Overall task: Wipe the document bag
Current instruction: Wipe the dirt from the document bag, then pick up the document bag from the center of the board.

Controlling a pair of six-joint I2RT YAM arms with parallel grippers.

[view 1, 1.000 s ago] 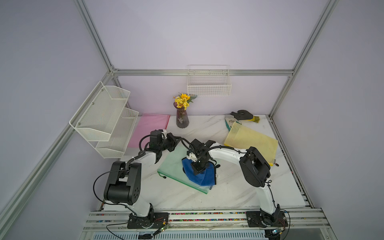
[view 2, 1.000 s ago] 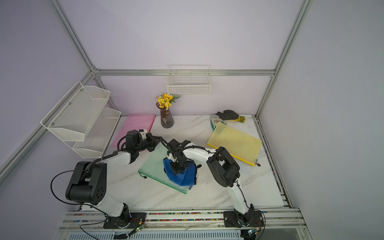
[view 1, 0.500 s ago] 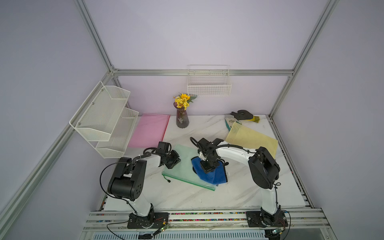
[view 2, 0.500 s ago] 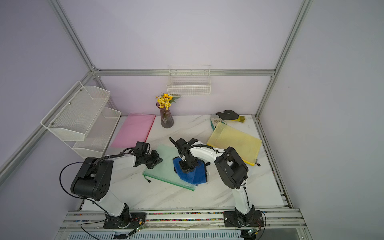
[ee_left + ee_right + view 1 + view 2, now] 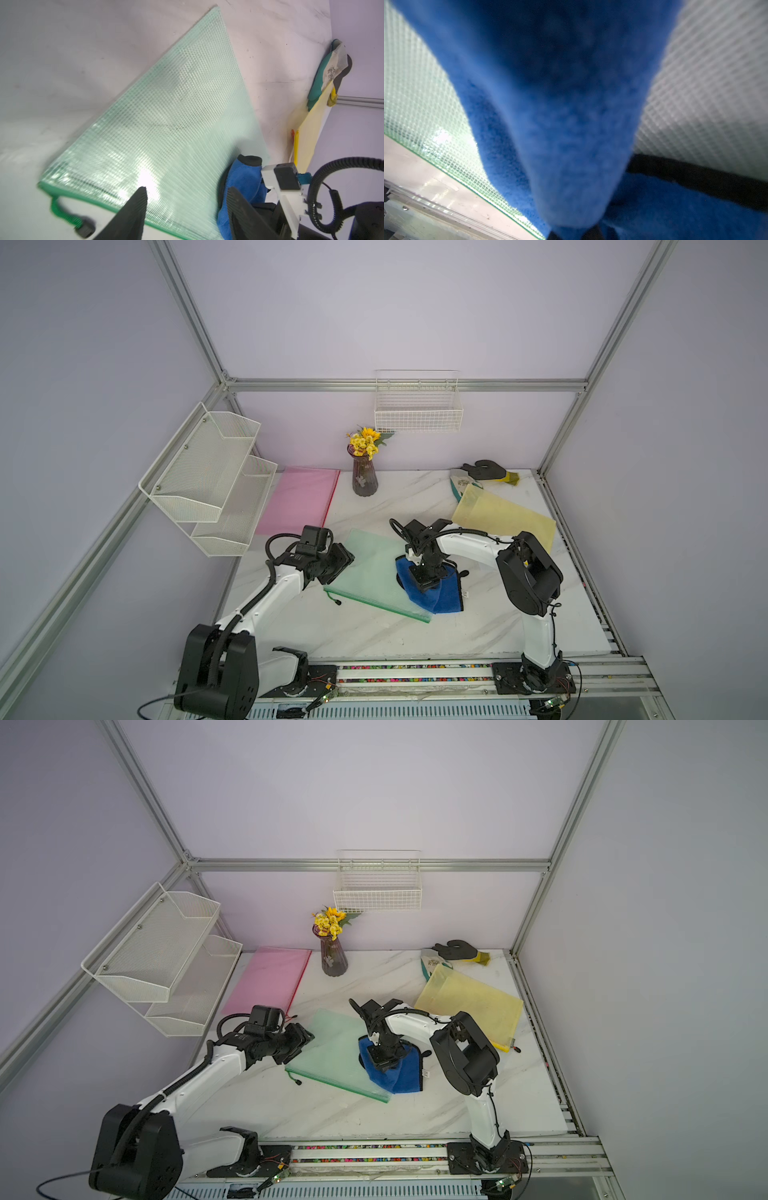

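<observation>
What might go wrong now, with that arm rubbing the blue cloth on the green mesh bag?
1. The left gripper stands open at the edge of the green mesh document bag, not gripping it, so the bag may slide on the smooth marble table under the wiping.
2. The blue fleece cloth, clamped in the right gripper, hangs past the bag's near corner and could snag that edge or bunch up.
</observation>
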